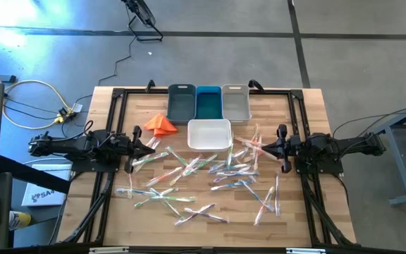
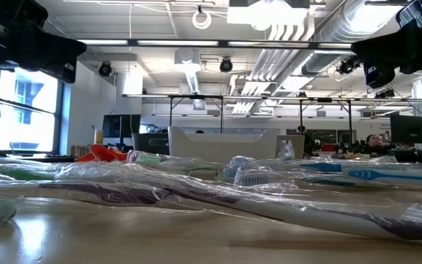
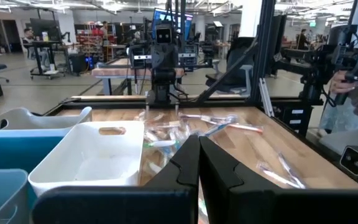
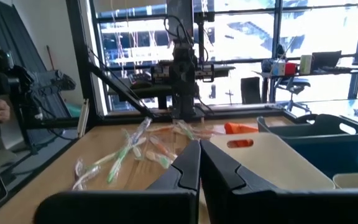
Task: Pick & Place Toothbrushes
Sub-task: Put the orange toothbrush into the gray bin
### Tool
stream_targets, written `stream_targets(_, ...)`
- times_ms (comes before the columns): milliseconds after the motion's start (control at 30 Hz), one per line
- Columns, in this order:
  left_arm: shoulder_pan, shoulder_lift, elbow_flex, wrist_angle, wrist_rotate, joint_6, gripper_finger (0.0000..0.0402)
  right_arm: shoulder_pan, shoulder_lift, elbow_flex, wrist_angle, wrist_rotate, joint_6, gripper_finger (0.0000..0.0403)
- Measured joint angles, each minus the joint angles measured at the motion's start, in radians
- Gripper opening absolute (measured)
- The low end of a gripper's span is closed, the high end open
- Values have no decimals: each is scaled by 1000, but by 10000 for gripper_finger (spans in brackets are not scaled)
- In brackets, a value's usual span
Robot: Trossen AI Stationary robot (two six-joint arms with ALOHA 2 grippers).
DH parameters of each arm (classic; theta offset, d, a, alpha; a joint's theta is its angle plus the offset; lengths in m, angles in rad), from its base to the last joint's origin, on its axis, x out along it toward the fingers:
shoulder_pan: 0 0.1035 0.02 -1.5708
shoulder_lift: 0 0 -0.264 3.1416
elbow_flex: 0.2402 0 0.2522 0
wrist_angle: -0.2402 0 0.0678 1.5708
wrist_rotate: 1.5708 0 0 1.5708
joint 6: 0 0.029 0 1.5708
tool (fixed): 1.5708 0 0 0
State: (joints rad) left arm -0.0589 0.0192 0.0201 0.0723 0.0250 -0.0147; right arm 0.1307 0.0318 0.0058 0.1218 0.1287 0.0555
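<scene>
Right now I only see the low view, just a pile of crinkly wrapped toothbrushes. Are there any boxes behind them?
Observer: Yes. A white plastic bin sits nearest the wrapped toothbrushes; behind it stand three more in a row: dark grey bin, teal bin, light grey bin.
Operator: Is anything inside the white one?
Observer: The left wrist view shows it empty.
Operator: What's that orange thing?
Observer: A folded orange cloth, left of the white bin.
Operator: Where are the grippers?
Observer: The left gripper and right gripper are both shut, facing each other across the pile.
</scene>
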Motion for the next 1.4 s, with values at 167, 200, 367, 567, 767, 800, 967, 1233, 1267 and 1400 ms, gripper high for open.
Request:
stream_targets(167,0,0,19,-2,-14,-8,0,0,0,0,39,3,0,3)
stream_targets(200,0,0,22,-1,-24,-16,0,0,0,0,45,3,-2,3)
stream_targets(367,0,0,26,0,-65,-22,0,0,0,0,81,3,-32,3)
stream_targets(567,0,0,29,0,-154,-77,0,0,0,0,101,58,-34,3)
stream_targets(767,0,10,30,0,-196,-77,0,0,0,0,105,121,-34,2)
stream_targets(800,0,10,30,0,-203,-77,0,0,0,0,110,130,-35,2)
stream_targets(967,0,18,31,0,-220,-77,0,0,11,0,145,134,-34,2)
stream_targets(1233,0,18,32,0,-244,-77,0,0,110,1,226,134,-34,2)
stream_targets(1267,0,18,32,1,-251,-77,0,0,126,3,230,135,-34,2)
stream_targets(1400,0,18,32,0,-256,-61,0,0,206,36,229,176,-34,2)
